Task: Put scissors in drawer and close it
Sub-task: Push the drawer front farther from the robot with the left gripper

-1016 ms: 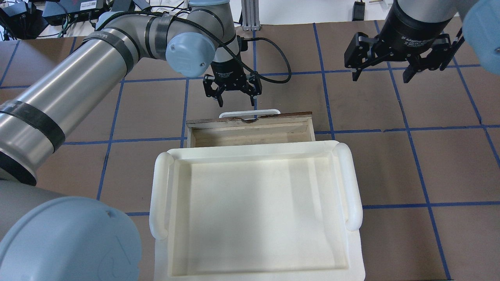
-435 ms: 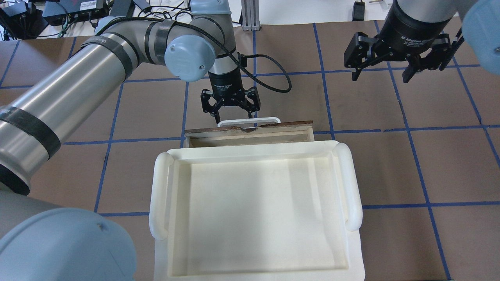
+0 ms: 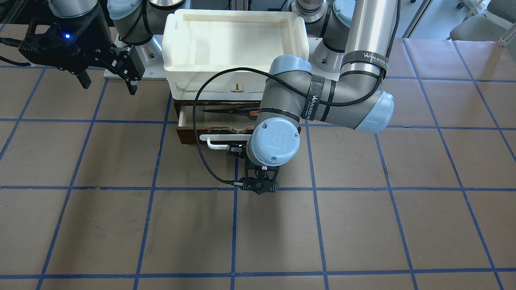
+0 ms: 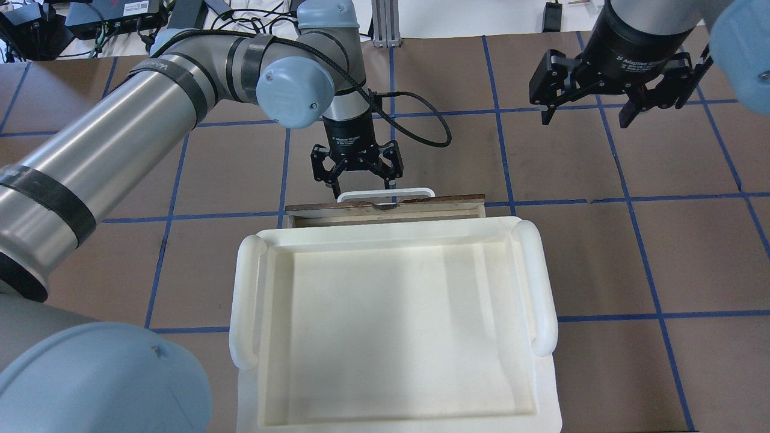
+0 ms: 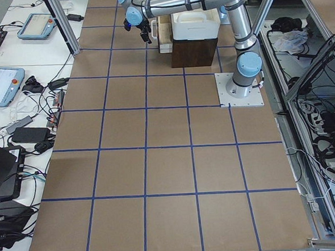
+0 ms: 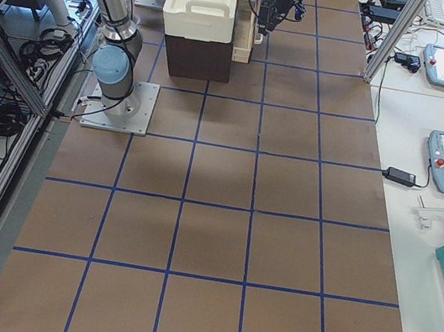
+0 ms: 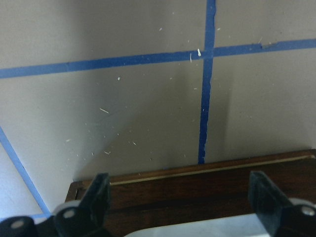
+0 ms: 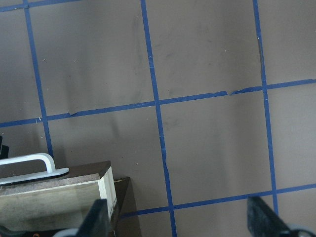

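Observation:
The drawer (image 4: 385, 211) is open by a narrow gap under the white tray. Its dark brown front (image 3: 189, 139) and white bar handle (image 4: 385, 194) face away from the robot. The scissors (image 3: 225, 111) lie inside the drawer on the pale wood, with the handles partly hidden by my left arm; the overhead view hides them. My left gripper (image 4: 363, 185) is open and empty, its fingertips at the handle on the outer side of the drawer front (image 7: 207, 185). My right gripper (image 4: 586, 117) is open and empty, raised to the right, away from the drawer.
A large white plastic tray (image 4: 249, 300) sits on top of the brown cabinet that holds the drawer. Brown table paper with a blue tape grid (image 4: 499, 150) lies all around. The left arm's black cable (image 3: 197, 133) loops over the drawer.
My left gripper has moved toward the robot against the drawer's front and handle. The drawer has slid in and its opening is much narrower. The right arm has not moved.

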Tool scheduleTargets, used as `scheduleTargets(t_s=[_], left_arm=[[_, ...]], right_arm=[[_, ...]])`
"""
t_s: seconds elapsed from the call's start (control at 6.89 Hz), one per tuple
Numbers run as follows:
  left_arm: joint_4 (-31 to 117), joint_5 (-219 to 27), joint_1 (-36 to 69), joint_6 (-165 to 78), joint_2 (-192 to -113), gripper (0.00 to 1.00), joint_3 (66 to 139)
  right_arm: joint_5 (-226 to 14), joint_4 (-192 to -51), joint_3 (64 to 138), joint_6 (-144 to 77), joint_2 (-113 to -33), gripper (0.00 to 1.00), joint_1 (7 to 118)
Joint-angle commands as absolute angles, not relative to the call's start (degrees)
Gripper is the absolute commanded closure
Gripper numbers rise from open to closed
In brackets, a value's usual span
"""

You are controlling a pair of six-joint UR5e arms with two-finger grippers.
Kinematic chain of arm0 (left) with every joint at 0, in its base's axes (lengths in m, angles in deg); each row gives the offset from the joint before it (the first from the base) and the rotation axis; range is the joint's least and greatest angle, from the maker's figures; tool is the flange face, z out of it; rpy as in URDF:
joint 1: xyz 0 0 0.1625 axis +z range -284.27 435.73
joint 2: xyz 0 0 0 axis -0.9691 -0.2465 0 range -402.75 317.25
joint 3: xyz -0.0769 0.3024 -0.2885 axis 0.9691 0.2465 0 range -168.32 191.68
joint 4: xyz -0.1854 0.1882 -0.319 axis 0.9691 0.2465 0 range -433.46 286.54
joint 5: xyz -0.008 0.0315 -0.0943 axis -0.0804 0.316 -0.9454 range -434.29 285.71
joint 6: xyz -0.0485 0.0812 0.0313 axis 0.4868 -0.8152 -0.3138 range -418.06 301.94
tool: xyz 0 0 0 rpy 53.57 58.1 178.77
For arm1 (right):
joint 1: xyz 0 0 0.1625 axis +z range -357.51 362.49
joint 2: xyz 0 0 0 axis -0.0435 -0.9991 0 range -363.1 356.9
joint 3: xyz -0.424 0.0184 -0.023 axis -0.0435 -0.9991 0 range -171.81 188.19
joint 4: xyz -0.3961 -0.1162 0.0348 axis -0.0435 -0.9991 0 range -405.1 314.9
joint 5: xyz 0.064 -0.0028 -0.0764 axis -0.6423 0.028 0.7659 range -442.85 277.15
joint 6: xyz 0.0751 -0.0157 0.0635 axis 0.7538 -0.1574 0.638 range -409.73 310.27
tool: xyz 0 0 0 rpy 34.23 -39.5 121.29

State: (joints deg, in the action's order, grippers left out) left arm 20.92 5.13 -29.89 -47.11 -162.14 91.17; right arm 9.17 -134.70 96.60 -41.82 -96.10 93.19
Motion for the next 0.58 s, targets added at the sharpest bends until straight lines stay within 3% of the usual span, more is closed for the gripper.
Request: scheduleTargets(t_s=[0.0, 0.44], left_arm=[[25.8, 4.4, -30.3, -45.0, -161.2, 0.00, 91.7], [27.1, 4.4, -30.1, -44.9, -160.0, 0.00, 92.3]], right_arm=[[9.3, -134.7, 96.5, -41.8, -96.1, 0.00, 93.4], [9.2, -134.7, 96.3, -41.8, -96.2, 0.00, 93.4]])
